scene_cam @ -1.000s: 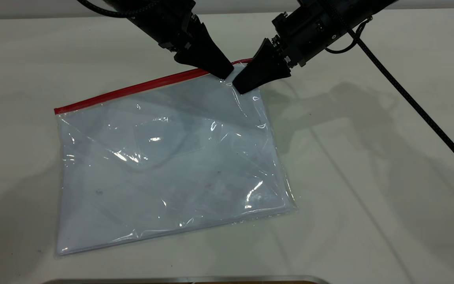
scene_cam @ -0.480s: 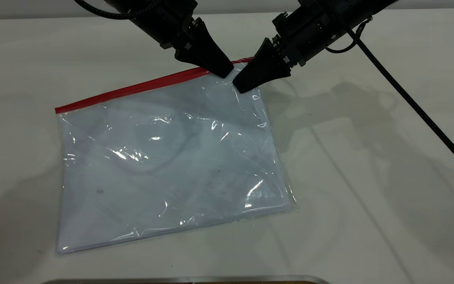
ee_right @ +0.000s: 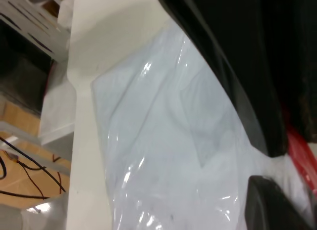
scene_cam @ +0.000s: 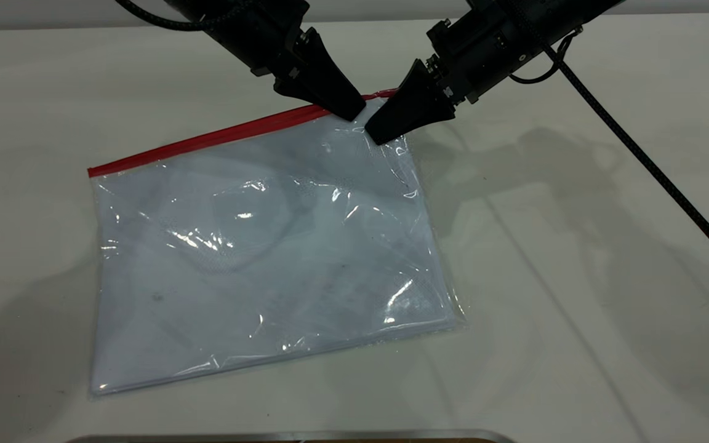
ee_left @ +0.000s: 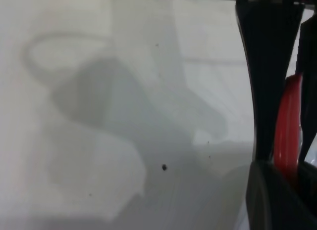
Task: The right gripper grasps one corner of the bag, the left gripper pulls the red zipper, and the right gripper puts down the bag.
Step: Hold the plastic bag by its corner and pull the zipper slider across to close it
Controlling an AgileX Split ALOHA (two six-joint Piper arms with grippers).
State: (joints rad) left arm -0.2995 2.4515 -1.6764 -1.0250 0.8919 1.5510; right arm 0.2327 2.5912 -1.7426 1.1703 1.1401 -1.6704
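The clear bag (scene_cam: 256, 246) with white sheets lies flat on the white table, its red zipper (scene_cam: 207, 140) along the far edge. My left gripper (scene_cam: 349, 112) is shut on the red zipper near its right end. In the left wrist view the red strip (ee_left: 287, 126) runs between the jaws. My right gripper (scene_cam: 378, 135) is shut on the bag's far right corner, close beside the left gripper, and holds that corner slightly raised. The right wrist view shows the bag (ee_right: 158, 141) and a bit of the zipper (ee_right: 302, 151). The slider tab is hidden.
The white table (scene_cam: 576, 307) extends to the right of the bag. The right arm's black cable (scene_cam: 650, 166) crosses the far right. A metal edge (scene_cam: 293, 435) runs along the near side.
The bag has shifted slightly to the right and away, and its plastic is more crinkled near the held corner. Both grippers have stayed almost in place.
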